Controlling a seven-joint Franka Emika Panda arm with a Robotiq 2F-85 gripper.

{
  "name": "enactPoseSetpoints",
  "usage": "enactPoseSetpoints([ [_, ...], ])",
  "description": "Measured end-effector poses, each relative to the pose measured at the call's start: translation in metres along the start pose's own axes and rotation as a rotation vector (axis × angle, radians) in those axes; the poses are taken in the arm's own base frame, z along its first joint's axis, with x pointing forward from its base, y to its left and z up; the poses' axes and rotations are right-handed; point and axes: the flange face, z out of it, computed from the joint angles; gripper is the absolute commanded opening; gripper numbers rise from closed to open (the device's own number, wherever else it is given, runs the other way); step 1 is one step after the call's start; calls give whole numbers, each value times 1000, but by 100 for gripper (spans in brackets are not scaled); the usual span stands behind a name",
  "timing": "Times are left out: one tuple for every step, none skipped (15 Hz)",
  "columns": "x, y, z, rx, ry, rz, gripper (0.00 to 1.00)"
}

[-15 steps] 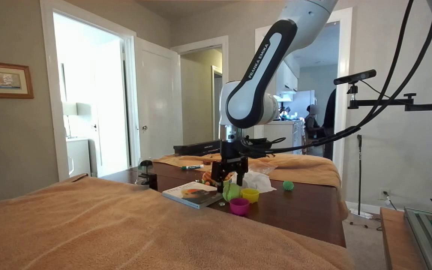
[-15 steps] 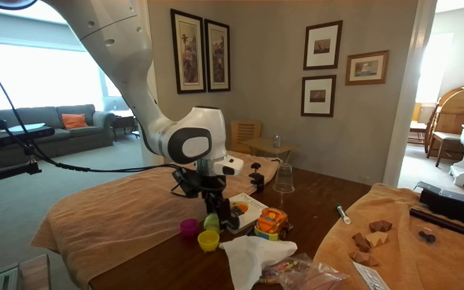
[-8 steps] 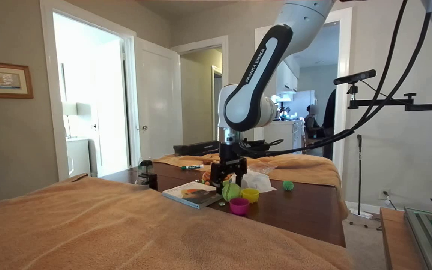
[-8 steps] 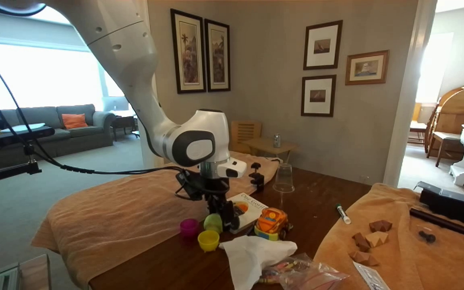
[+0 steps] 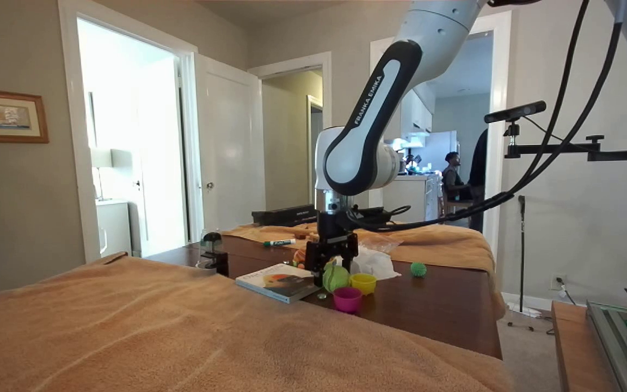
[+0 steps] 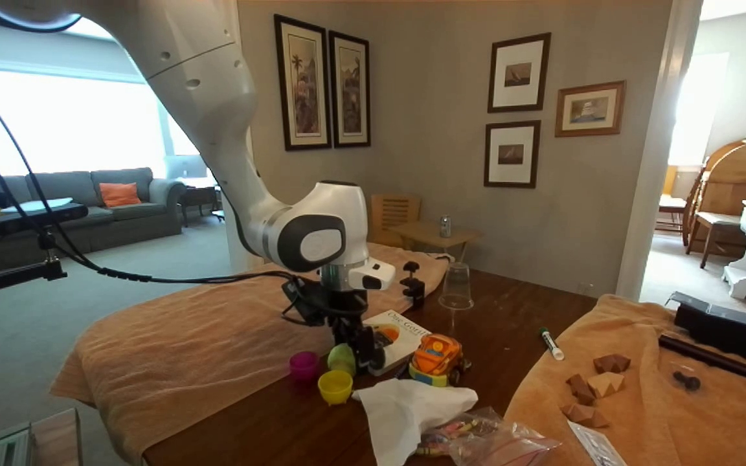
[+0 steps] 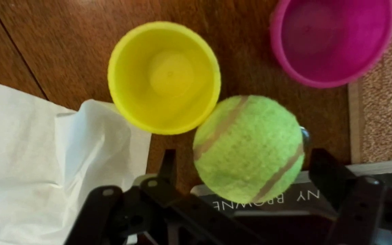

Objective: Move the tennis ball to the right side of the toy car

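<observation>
The yellow-green tennis ball (image 7: 250,149) rests on the dark wooden table, beside the end of the book. It also shows in both exterior views (image 5: 336,279) (image 6: 342,360). My gripper (image 7: 244,154) is open and low over it. One finger (image 7: 168,166) stands on each side of the ball, with visible gaps between the fingers and the ball. In an exterior view the gripper (image 5: 332,276) reaches down around the ball. The orange toy car (image 6: 438,356) stands on the table beyond the gripper. In an exterior view the car (image 5: 299,258) is partly hidden behind the gripper.
A yellow cup (image 7: 170,73) stands right against the ball. A magenta cup (image 7: 308,30) stands close by. A book (image 5: 275,280) lies under the gripper's side. A white cloth (image 6: 405,408), a spiky green ball (image 5: 418,269), a clear cup (image 6: 456,288) and a black clamp (image 6: 413,285) are around.
My gripper has come down lower around the tennis ball and shifted slightly. The ball, the cups and the toy car have not moved.
</observation>
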Motion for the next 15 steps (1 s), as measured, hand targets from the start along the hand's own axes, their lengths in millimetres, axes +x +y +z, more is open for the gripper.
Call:
enactPoseSetpoints([
  [0,-1,0,0,-1,-2,75],
  [-1,-2,1,0,-2,-4,72],
  [-1,-3,1,0,-2,-5,66],
  [-1,-3,1,-1,-4,-6,57],
  [-1,-4,1,-1,-5,-7,50],
  [-2,-4,1,-1,-5,-7,43],
  [-1,-4,1,-1,-5,-7,42],
  [-1,-4,1,-1,-5,-8,42],
  [-1,-4,1,-1,-5,-8,42],
  [-1,-4,1,-1,-6,-8,42],
  [-1,-4,1,-1,-8,-8,41],
  [-2,-5,0,-2,-11,-9,41],
  [-2,-6,-1,-3,-17,-8,41],
  [-3,-7,-3,-5,-26,-6,41],
  [-4,-8,-6,-8,-39,-1,41],
])
